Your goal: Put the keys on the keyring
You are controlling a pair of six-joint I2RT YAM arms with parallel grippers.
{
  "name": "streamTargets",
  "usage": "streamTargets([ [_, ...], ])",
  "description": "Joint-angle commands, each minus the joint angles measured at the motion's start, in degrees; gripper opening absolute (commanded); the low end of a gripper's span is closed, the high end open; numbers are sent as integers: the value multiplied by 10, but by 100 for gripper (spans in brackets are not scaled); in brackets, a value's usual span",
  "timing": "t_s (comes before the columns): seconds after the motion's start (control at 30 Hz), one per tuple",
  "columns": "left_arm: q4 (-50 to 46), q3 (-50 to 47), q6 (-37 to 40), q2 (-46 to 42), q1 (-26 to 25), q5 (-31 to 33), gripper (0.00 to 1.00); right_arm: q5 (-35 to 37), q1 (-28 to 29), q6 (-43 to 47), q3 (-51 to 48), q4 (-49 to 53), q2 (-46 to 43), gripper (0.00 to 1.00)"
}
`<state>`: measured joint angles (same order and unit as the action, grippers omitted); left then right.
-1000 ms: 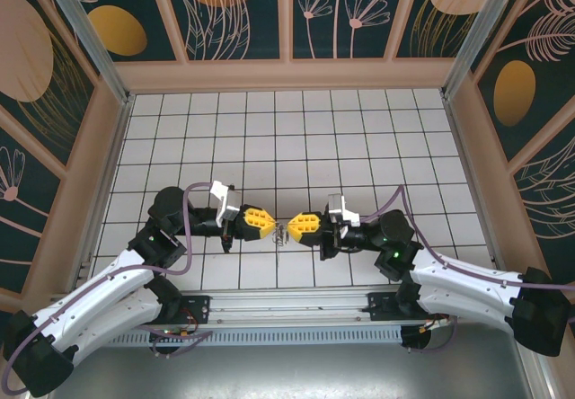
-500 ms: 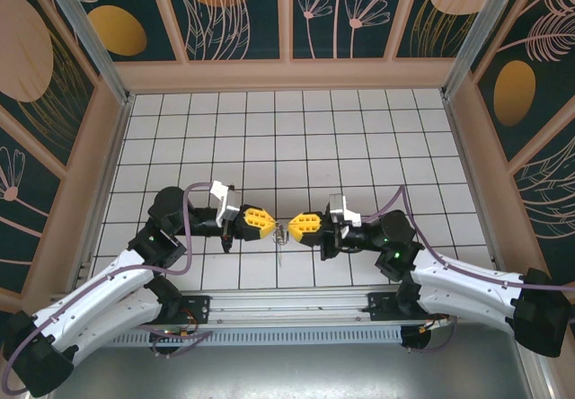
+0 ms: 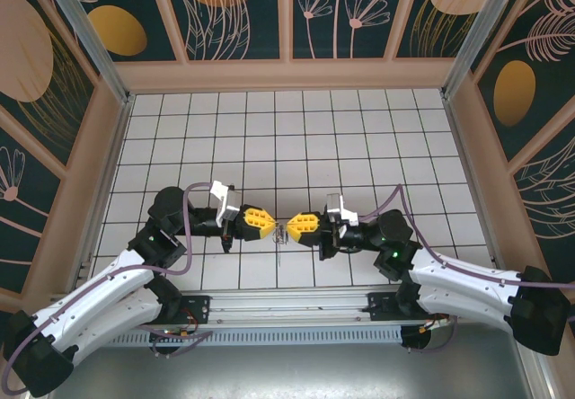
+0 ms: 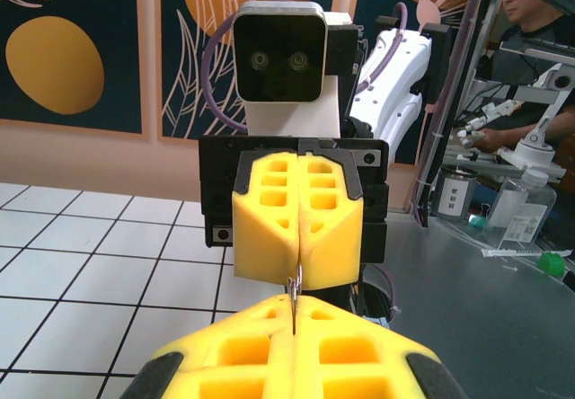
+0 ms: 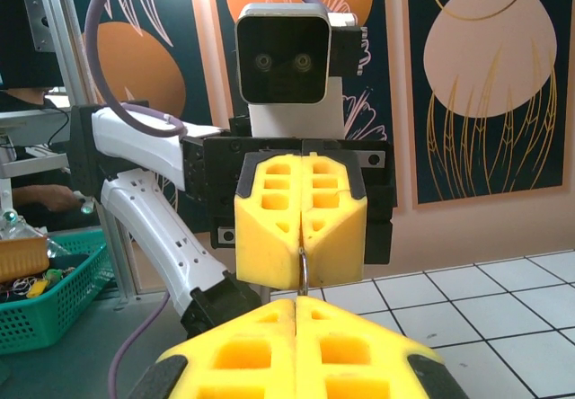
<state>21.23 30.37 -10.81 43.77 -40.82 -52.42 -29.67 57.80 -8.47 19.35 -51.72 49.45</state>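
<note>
Silver and thin, a small metal piece (image 3: 282,233) sits between two yellow-fingered grippers that meet tip to tip well above the white tiled floor (image 3: 314,147), between the two arms. Whether it is a key or part of the keyring cannot be told. The left gripper (image 3: 271,226) has its fingers pressed together with the piece caught in their seam. The right gripper (image 3: 293,228) is likewise closed, its tips touching the piece; whether it also pinches it is unclear.
</note>
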Motion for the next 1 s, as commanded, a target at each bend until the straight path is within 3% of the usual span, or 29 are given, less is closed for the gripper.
streamTargets([
  [0.0,17,8,3,-4,-2,-6,0,-2,-2,-10,1,-35,2,0],
  [0.97,15,8,5,-5,-3,-5,0,8,-3,-13,-8,-26,-19,0],
])
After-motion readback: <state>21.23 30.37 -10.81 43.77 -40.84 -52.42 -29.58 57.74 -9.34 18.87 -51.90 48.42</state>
